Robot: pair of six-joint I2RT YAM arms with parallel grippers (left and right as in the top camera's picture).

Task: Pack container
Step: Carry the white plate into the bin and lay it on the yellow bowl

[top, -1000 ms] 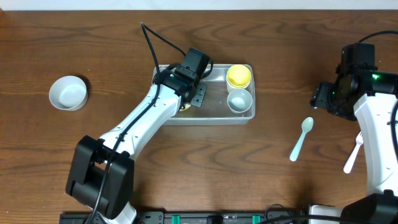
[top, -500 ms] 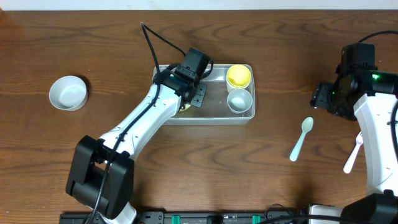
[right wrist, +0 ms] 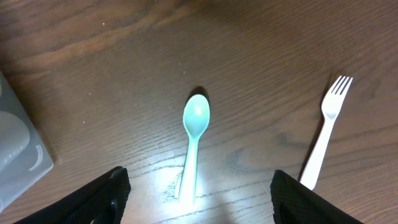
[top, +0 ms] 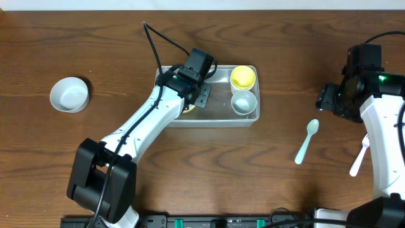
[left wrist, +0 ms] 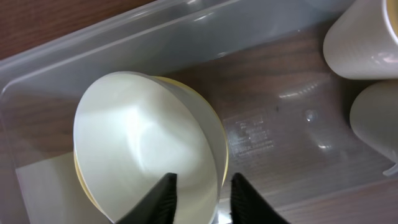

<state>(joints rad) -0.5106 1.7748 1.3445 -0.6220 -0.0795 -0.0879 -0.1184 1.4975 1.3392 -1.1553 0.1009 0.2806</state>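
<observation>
The clear container (top: 215, 120) stands at the table's middle back; its wall shows in the left wrist view (left wrist: 186, 25). My left gripper (top: 192, 103) is inside its left half. In the left wrist view its fingers (left wrist: 202, 193) straddle the rim of a tilted white bowl (left wrist: 137, 149), which rests in a yellow bowl (left wrist: 222, 155); one finger is inside and one outside. My right gripper (top: 329, 101) hangs wide open and empty (right wrist: 199, 199) above a mint spoon (right wrist: 194, 134).
A yellow cup (top: 243, 76) and a white cup (top: 243, 101) stand in the container's right end. A second white bowl (top: 69, 94) sits at the far left. The spoon (top: 307, 140) and a white fork (top: 359, 157) lie at the right.
</observation>
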